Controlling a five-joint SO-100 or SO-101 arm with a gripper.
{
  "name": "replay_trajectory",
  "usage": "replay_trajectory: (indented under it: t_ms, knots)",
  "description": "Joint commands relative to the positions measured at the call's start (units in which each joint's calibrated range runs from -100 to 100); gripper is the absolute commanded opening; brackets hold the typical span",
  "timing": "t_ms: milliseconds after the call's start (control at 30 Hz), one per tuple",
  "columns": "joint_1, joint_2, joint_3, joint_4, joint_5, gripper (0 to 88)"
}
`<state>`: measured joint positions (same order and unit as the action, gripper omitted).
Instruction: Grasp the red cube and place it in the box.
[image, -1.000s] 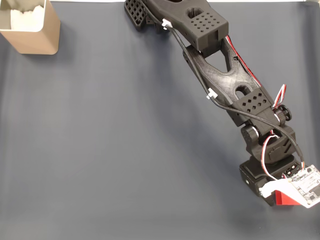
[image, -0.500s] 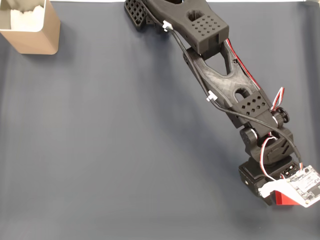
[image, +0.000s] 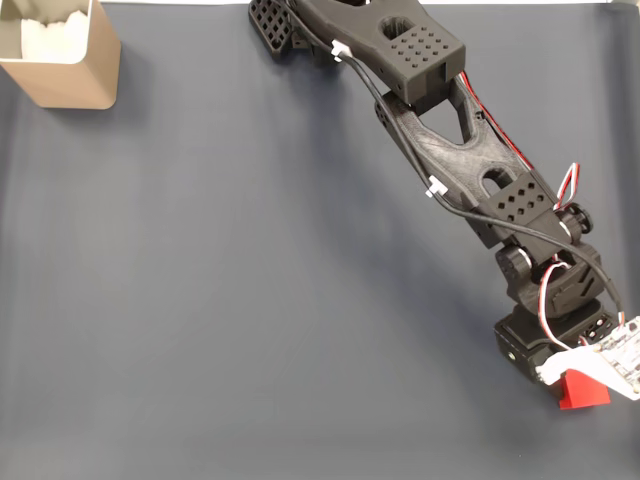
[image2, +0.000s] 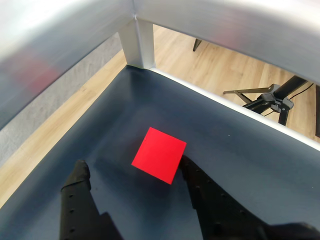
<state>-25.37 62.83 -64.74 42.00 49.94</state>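
Note:
The red cube (image2: 159, 154) lies flat on the dark mat near a corner of the table. In the wrist view my gripper (image2: 132, 165) is open, with one black finger (image2: 79, 176) to the cube's left and the other finger (image2: 192, 175) touching or nearly touching its right corner. In the fixed view the red cube (image: 582, 389) peeks out at the lower right from under the arm's wrist and its white camera board (image: 612, 362), which hide the fingers. The tan box (image: 70, 72) with white filling stands at the far upper left, a long way from the cube.
The black arm (image: 440, 130) stretches diagonally from the top middle to the lower right. In the wrist view an aluminium rail and post (image2: 137, 42) frame the mat's corner just beyond the cube. A black tripod (image2: 272, 97) stands on the wooden floor outside.
The arm's wrist has shifted a little up and to the right in the fixed view, and more of the red cube now shows beneath the camera board.

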Motion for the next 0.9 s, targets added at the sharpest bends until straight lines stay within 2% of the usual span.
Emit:
replay_trajectory:
  t_ms: [0, 600, 867]
  knots:
    - [-0.91, -1.22, -2.78, -1.1, -0.29, 40.9]
    - [-1.76, -1.39, -2.78, -2.99, 0.49, 40.9]
    - [-1.33, -2.09, -1.05, -2.74, 1.03, 34.5]
